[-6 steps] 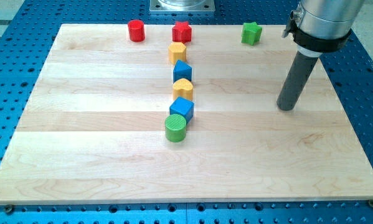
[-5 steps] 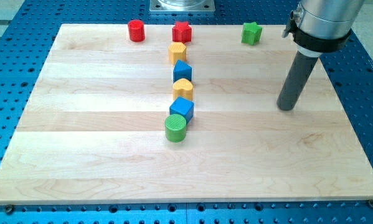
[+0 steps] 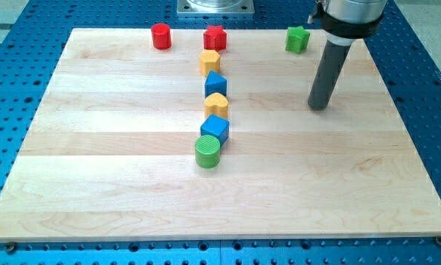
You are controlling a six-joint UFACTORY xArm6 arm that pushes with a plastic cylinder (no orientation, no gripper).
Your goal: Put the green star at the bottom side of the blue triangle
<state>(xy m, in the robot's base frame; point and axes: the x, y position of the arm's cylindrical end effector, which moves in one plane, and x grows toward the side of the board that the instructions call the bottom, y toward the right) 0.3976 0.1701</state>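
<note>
green star (image 3: 297, 38) sits at the surface's (image 3: 95, 184) top edge, toward the top right corner; my tip (image 3: 319, 107), a bare rod with no pincer to open or close, rests below and slightly right of it, well apart. blue triangle (image 3: 216, 84) lies in the centre column, leftward.

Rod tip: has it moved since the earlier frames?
Yes. My tip has slid toward the view's upper left, closer to the unmoved green star.

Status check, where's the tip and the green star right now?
My tip on bare board, below and right of the green star, not touching. Star at top edge, far from the blue triangle. Nothing between tip and star.
</note>
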